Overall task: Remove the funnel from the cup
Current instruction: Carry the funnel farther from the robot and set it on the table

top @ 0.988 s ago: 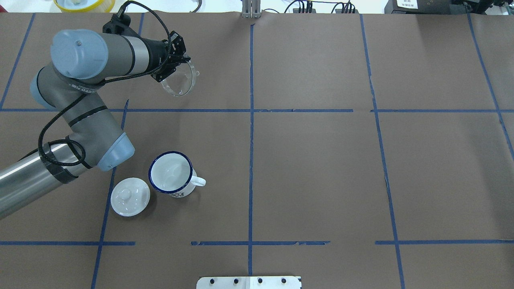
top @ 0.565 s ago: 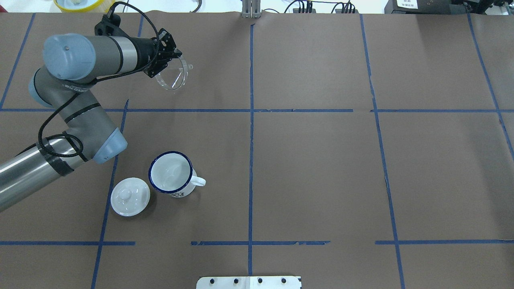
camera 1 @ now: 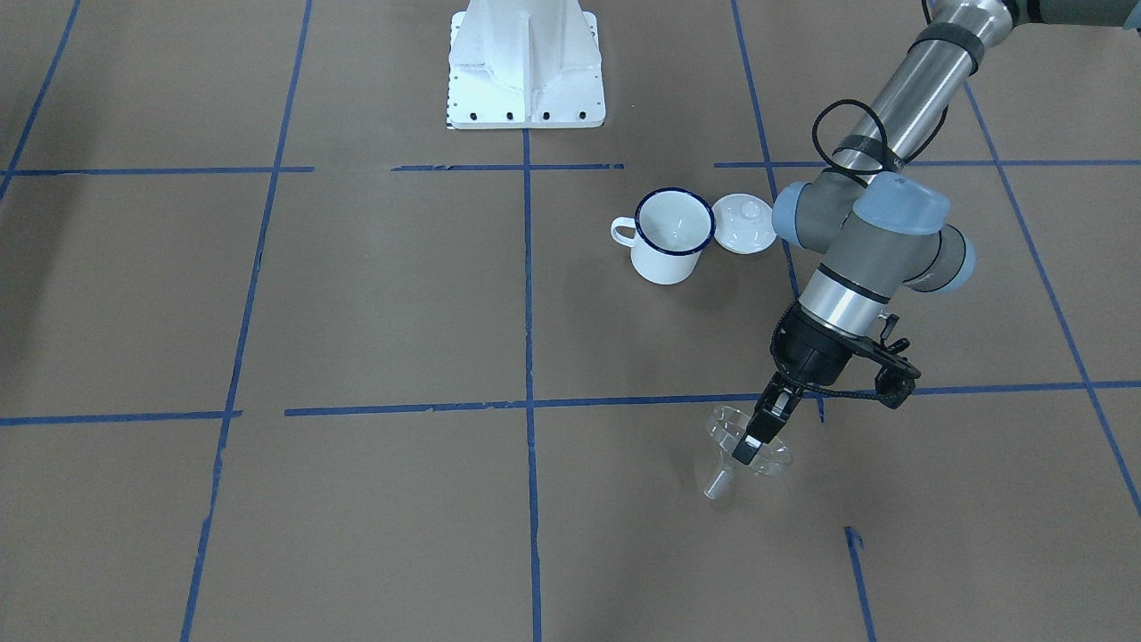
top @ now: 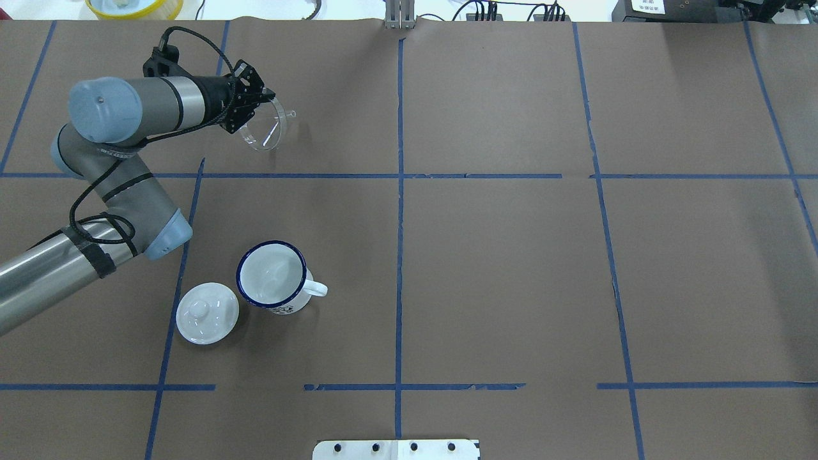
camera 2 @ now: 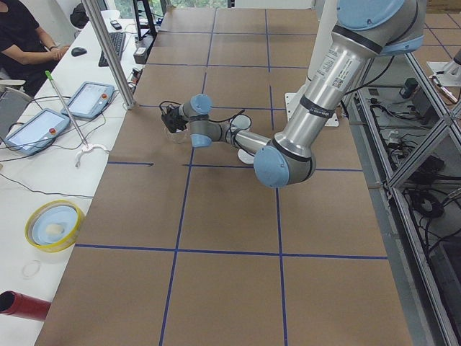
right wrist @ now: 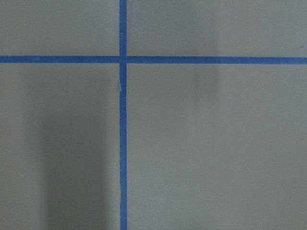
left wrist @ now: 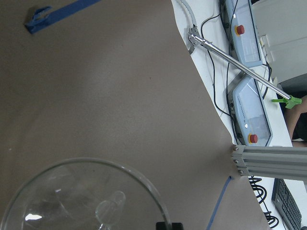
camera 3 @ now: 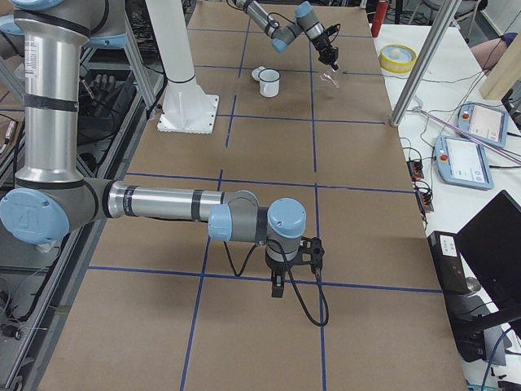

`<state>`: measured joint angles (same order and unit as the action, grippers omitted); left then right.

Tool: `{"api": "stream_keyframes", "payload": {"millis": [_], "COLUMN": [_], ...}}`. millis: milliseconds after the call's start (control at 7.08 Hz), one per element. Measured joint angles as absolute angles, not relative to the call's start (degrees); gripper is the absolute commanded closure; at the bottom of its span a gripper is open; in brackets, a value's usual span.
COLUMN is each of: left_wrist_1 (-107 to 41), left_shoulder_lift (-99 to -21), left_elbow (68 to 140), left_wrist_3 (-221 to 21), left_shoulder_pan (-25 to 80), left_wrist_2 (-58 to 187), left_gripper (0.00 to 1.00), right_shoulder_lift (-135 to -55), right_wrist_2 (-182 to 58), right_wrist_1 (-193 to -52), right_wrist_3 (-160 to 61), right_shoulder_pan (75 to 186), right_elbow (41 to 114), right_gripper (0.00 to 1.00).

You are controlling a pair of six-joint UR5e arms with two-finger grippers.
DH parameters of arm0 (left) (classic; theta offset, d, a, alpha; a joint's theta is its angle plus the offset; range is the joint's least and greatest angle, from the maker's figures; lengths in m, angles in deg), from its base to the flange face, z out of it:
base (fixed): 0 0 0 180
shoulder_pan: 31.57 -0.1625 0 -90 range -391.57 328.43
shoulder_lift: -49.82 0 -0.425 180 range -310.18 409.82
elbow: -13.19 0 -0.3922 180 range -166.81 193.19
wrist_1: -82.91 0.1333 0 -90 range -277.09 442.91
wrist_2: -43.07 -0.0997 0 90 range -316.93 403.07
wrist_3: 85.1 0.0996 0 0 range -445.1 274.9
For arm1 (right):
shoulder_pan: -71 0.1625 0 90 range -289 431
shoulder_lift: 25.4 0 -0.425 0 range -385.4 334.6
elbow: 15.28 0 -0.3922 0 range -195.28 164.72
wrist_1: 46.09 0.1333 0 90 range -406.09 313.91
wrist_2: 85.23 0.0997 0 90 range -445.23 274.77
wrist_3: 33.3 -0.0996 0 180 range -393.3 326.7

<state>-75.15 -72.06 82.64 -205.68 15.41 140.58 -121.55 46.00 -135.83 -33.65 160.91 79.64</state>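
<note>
White cup [top: 271, 276] stands on the surface [top: 511, 287], and well apart from it the left tool [camera 1: 749, 446] pinches the tilted clear funnel [top: 268, 131] by its rim.

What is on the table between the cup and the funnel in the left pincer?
Nothing: the overhead view shows only bare brown paper and one blue tape line between the cup and the funnel held by the left pincer.

We see the cup [top: 271, 276] on the table [top: 511, 255], in the robot's left half, with the lid [top: 207, 314] just beside it on the robot's left. The funnel [top: 265, 124] is out of the cup, well apart from it and farther from the robot's base. It's tilted, rim pinched by the left gripper [top: 261, 102].
</note>
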Motion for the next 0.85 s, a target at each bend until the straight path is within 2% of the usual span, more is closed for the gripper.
{"api": "stream_keyframes", "payload": {"millis": [565,706,847], "left_wrist_1": [-76.28,-76.3,-76.13], "left_shoulder_lift": [-72.61,-72.69,-72.62], "left_elbow": [80.89,80.83,80.64], "left_wrist_3": [-208.32,-208.38,-208.38], "left_shoulder_pan": [14.08,13.66,13.36], "left_wrist_2": [138.27,137.92,137.76], "left_gripper": [1.0,0.61,0.01], "right_shoulder_lift": [-121.55,-121.55,-121.55], "right_wrist_2": [46.0,46.0,46.0], "right_wrist_1": [-135.83,-135.83,-135.83], "right_wrist_3": [-33.65,-33.65,-33.65], "right_shoulder_pan": [160.91,160.91,160.9], "right_elbow": [79.63,79.64,79.64], "right_gripper": [0.0,0.0,0.0]}}
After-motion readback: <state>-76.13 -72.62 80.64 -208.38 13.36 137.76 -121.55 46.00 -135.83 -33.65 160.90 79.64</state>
